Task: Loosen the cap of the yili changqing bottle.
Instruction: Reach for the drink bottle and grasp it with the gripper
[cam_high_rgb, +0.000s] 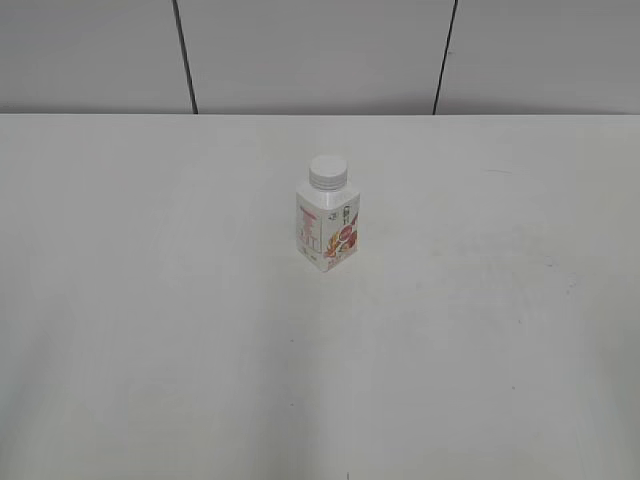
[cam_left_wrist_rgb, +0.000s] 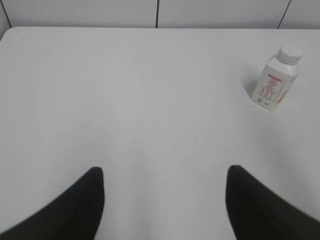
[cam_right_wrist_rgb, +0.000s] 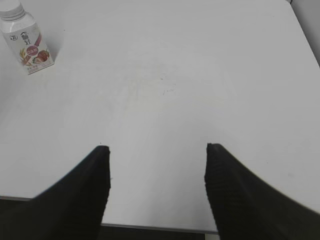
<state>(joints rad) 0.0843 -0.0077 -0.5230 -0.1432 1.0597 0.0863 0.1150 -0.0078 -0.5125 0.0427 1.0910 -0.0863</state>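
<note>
The yili changqing bottle (cam_high_rgb: 327, 230) stands upright near the middle of the white table, a small white bottle with a red and pink fruit label. Its white ribbed cap (cam_high_rgb: 328, 172) sits on the neck. The bottle also shows at the right in the left wrist view (cam_left_wrist_rgb: 274, 83) and at the top left in the right wrist view (cam_right_wrist_rgb: 27, 45). My left gripper (cam_left_wrist_rgb: 164, 172) is open and empty, far from the bottle. My right gripper (cam_right_wrist_rgb: 157, 149) is open and empty near the table's front edge. Neither gripper shows in the exterior view.
The white table (cam_high_rgb: 150, 300) spreads wide around the bottle. A grey panelled wall (cam_high_rgb: 300, 50) stands behind its far edge. The table's front edge (cam_right_wrist_rgb: 150, 227) shows below the right gripper, and its right edge (cam_right_wrist_rgb: 305, 35) at the far right.
</note>
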